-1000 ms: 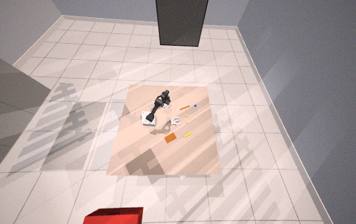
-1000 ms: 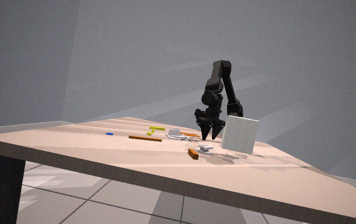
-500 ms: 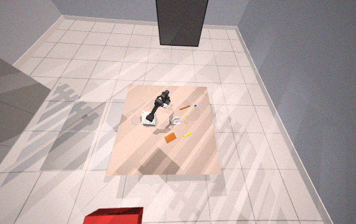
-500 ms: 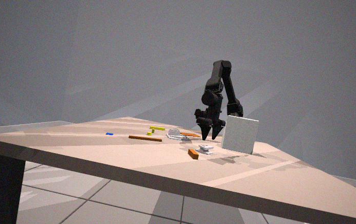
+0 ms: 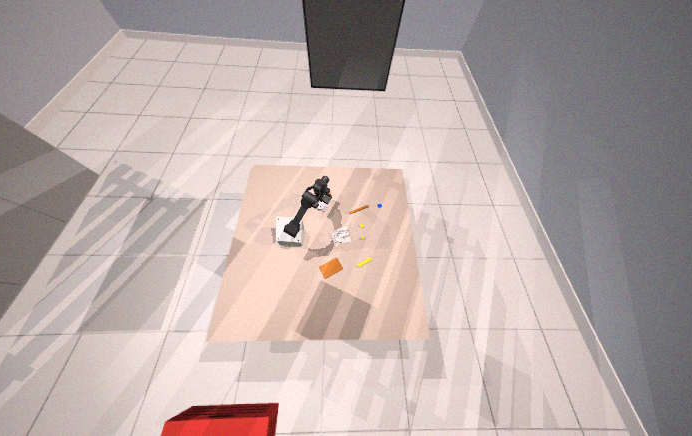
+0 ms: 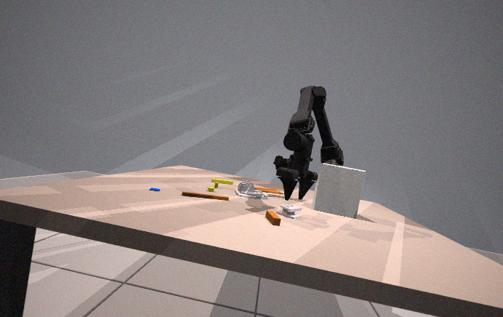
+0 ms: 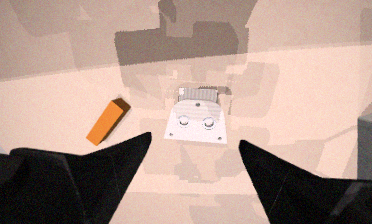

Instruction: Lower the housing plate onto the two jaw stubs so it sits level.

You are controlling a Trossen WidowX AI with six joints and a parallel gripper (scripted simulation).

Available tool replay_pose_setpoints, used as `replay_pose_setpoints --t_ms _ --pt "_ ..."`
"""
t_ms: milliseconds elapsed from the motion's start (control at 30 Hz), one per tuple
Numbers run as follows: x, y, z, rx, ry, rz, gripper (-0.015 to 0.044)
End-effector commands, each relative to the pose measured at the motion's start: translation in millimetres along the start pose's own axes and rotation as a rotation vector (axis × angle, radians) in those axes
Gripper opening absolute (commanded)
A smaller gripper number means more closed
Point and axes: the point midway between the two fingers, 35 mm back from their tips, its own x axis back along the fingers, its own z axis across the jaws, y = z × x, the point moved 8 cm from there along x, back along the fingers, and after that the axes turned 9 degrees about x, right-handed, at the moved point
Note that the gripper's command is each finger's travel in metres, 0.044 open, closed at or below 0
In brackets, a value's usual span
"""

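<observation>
Housing plate [image 5: 321, 206] [image 6: 291, 207] [image 7: 196, 132]: white, raised on a small support, right of the pale jaw assembly [image 5: 341, 235] [image 6: 246, 190] and nearer in the exterior view, just beside an orange block [image 5: 329, 192] [image 6: 272, 217] [image 7: 106, 124]. Gripper [image 5: 326, 198] [image 6: 294, 199] [image 7: 194, 139]: released, fingers wide, nothing held, above the plate. Handling, as judged: light, stiff, probably smooth enough to slip or tilt under an off-centre pinch. Recommended hold: opposite side edges, near mid-length, leaving both large round features unobstructed

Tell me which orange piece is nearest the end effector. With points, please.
The short orange block [image 6: 272, 218] [image 7: 106, 124], beside the small white plate [image 6: 291, 207] [image 7: 197, 131]; the long bar [image 6: 205, 195] [image 5: 358, 209] and flat panel [image 5: 331, 268] [image 6: 268, 190] lie farther.
</observation>
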Motion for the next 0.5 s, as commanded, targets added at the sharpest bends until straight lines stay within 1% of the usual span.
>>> replay_pose_setpoints --t_ms 0,467 --pt "-9 0 -1 0.006 -0.011 -0.002 0.044" --pt "-32 0 0 0.006 -0.011 -0.004 0.044"
